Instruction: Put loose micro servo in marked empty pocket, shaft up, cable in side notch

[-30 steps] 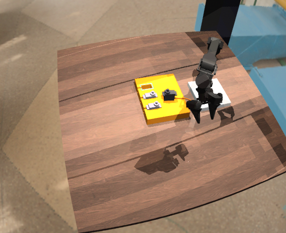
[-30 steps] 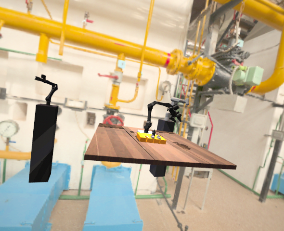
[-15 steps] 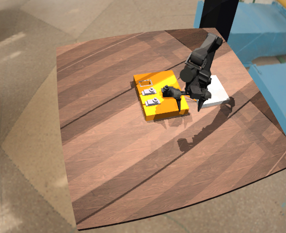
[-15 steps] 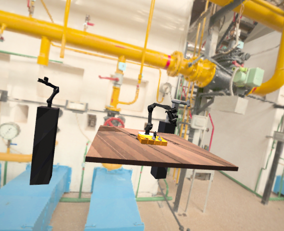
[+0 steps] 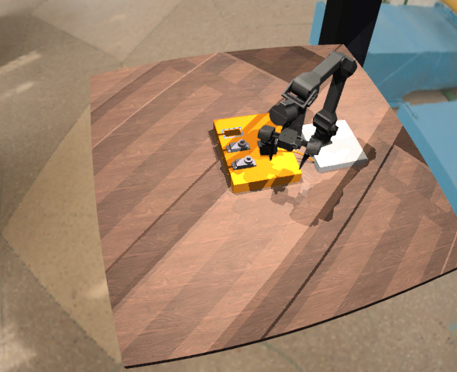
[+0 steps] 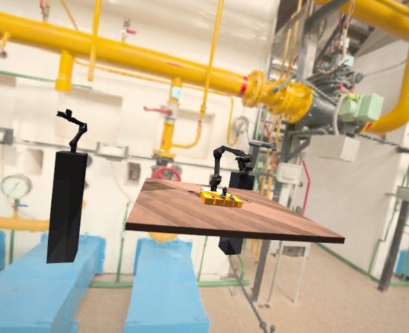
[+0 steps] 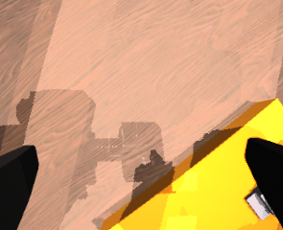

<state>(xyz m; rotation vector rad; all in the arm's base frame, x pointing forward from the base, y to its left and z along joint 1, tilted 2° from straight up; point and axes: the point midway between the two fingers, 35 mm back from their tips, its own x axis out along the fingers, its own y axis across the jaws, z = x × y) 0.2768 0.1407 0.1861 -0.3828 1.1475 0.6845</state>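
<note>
Surface [image 5: 204, 260] [image 6: 183, 215] [image 7: 131, 57] carries deck [image 5: 266, 173] [image 6: 211, 201] [image 7: 203, 192], mid-frame from top. Hand [image 5: 286, 162] [image 6: 245, 172] [image 7: 144, 152] is apart, nothing in it, over deck's lower right edge. Servo [image 5: 266, 149] [image 6: 224, 193] looks to be on deck, partly behind arm in top view. Pocket [image 5: 232, 132] [image 6: 215, 196], deck's upper left, unfilled. Step: pre-grasp, I'd say. Next: centre over servo, descend, close.

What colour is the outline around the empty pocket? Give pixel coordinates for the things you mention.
White [image 5: 232, 128]; the top view shows it best.

Top view: bright, hard arm shadows right of the yellow deck [image 5: 260, 182] [image 6: 220, 203] [image 7: 213, 192]; floor [image 5: 40, 180] soft. My wrist view: deck glaring, fingertips near-black.
</note>
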